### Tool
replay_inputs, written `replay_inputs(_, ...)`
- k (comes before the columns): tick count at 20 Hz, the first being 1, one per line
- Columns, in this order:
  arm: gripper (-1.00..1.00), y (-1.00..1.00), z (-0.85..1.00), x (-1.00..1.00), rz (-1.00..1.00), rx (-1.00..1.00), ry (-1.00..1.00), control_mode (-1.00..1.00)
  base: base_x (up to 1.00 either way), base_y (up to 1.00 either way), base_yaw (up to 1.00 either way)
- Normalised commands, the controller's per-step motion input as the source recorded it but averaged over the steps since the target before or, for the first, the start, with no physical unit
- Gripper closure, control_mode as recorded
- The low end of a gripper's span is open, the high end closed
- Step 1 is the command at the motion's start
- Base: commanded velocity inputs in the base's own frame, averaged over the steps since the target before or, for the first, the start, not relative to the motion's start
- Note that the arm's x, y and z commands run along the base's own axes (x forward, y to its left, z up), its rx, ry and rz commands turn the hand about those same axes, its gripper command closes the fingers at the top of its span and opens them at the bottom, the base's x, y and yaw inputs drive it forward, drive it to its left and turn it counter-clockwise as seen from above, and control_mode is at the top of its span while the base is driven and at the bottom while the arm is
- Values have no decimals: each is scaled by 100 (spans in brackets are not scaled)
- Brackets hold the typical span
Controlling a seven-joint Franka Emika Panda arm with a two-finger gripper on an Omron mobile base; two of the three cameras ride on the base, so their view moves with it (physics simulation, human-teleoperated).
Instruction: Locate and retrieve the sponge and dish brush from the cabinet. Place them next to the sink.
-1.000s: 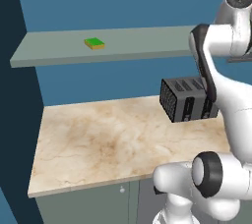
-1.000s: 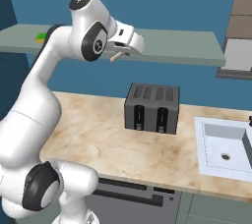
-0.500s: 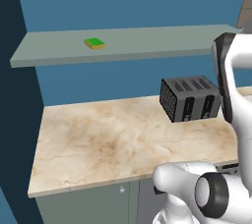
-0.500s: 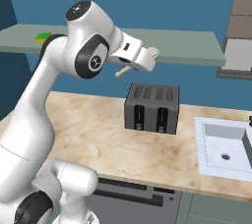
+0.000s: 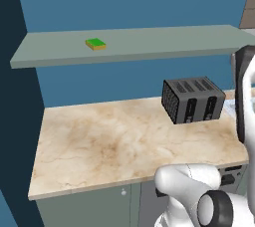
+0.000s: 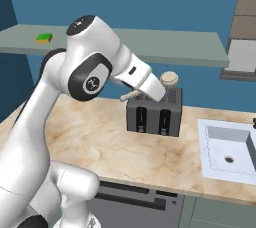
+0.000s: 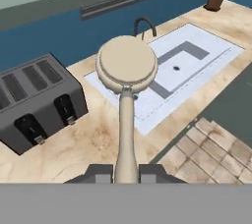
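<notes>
Dish brush carried above the table, sponge left on the cabinet shelf

In the left base view the sponge (image 5: 95, 44) is seen lying flat on the cabinet (image 5: 149, 42) board, up and well left of the toaster (image 5: 193, 100). In the right base view the dish brush (image 6: 161, 83) is held just above the toaster (image 6: 154, 113), with the sink (image 6: 227, 150) to the toaster's right. In the hand view the fingers (image 7: 102, 173) are clamped on the brush's thin handle around its middle, the round head pointing past the toaster (image 7: 35, 101) toward the sink (image 7: 187, 66). The brush is judged light and stiff, though liable to swivel when gripped mid-handle; the sponge is judged soft and best pinched across its short sides
</notes>
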Motion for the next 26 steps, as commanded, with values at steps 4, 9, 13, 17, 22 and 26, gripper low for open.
replay_inputs(4, 100, 0, -81, -3, -18, 0, 4, -100, 0, 0, 0)
replay_inputs(9, 100, 0, -77, 33, -19, 10, 3, -100, 0, 0, 0)
replay_inputs(13, 100, -12, -53, 67, -8, 9, 4, -100, 0, 0, 0)
replay_inputs(17, 100, -18, -47, 59, -1, 4, -1, -100, 0, 0, 0)
replay_inputs(22, 100, -23, -66, 48, -2, 3, -2, -100, 0, 0, 0)
replay_inputs(26, 100, -28, -56, 51, 0, 3, 0, -100, 0, 0, 0)
